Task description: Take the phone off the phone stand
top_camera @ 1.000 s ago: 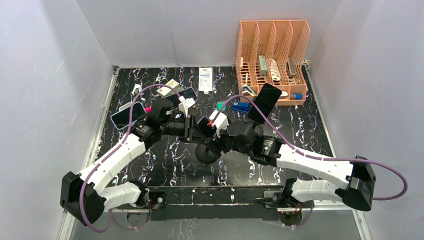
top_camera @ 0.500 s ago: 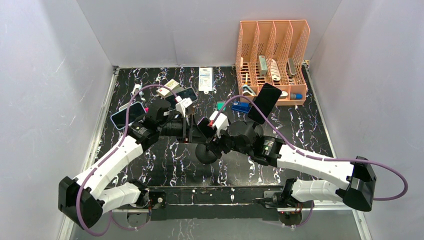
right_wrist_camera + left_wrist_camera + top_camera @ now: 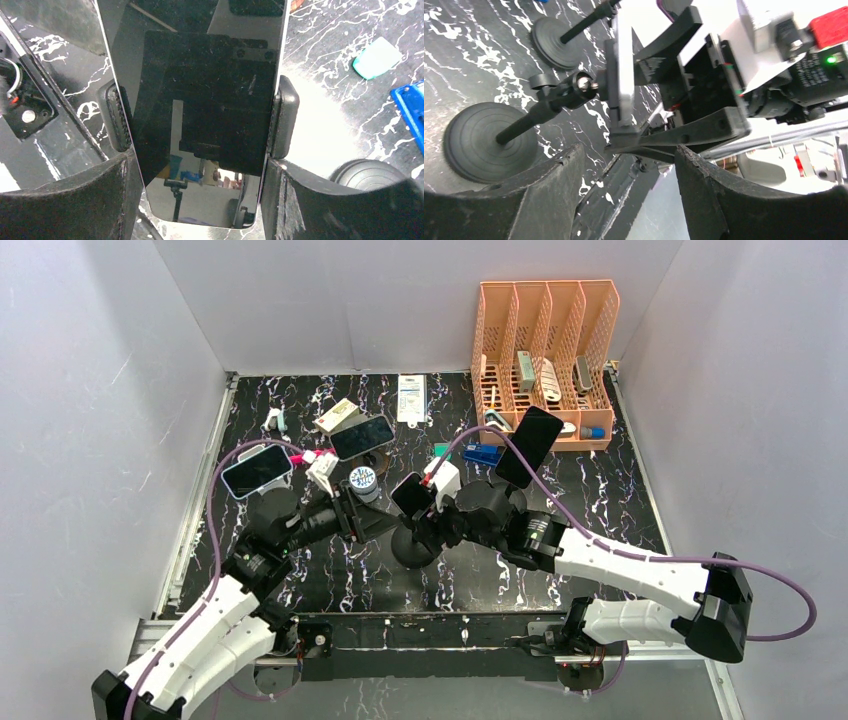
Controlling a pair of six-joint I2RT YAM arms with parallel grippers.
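From above, the phone [image 3: 411,492] sits in its stand [image 3: 411,550] near the middle of the surface [image 3: 620,500]. The right claw [image 3: 414,508] reaches in from the right and brackets it. The left claw [image 3: 388,524] hangs just left of the stand, touching nothing.

The left wrist view shows that claw's fingers [image 3: 539,195] spread wide with only air between them. Ahead, the phone stands edge-on in the stand's cradle, with the right claw's fingers on either side of it.

The right wrist view looks straight at the dark screen. The stand's side clamps [image 3: 116,120] grip both long edges. Just below the clamps, the right claw's fingers press against those same edges, holding the phone.
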